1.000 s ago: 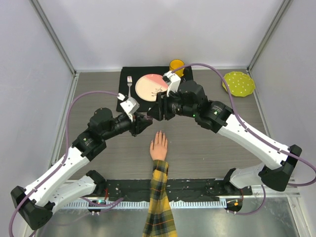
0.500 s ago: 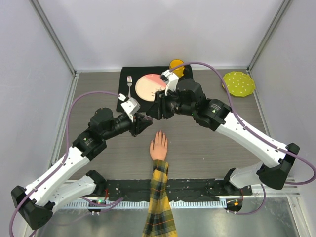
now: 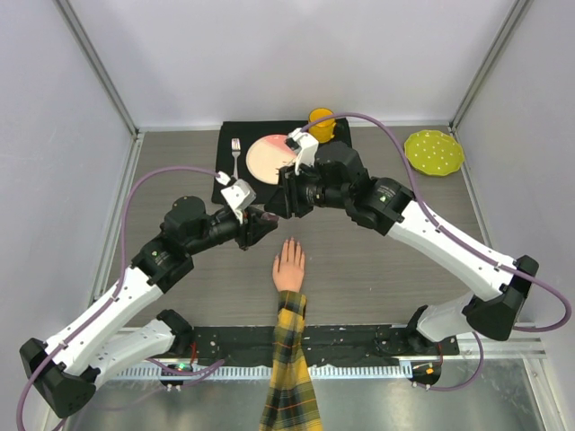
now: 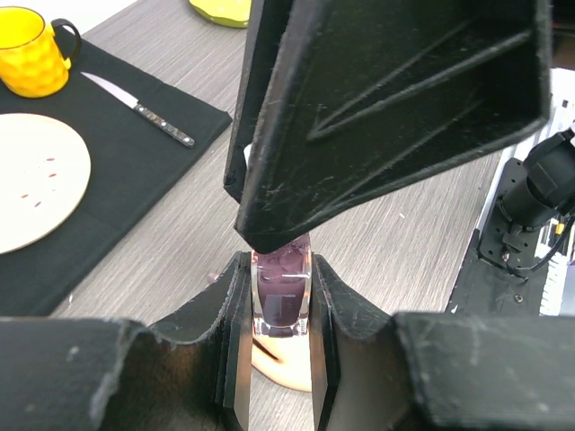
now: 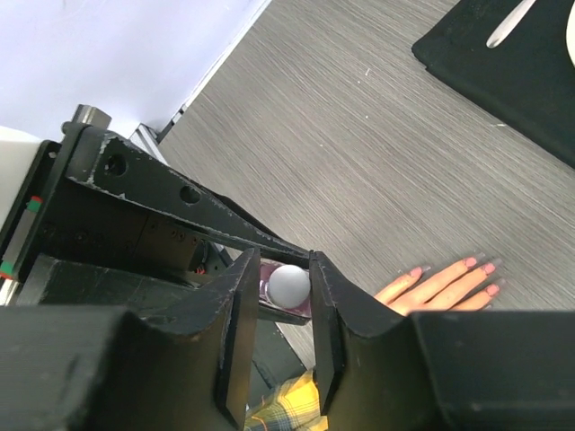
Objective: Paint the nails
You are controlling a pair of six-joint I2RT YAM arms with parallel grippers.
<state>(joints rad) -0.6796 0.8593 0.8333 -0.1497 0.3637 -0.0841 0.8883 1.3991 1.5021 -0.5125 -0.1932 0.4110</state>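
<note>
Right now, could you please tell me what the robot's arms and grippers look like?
The left arm and right arm are alike: white links with black joints and bases. A purple cable loops along each. The left gripper and right gripper are black, each with two flat, scuffed fingers and a white camera block at the wrist.

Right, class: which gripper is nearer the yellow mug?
Right. The right gripper hangs just across the plate from the yellow mug. The left gripper is farther off, down-left in the top view, shut on the purple polish bottle.
</note>
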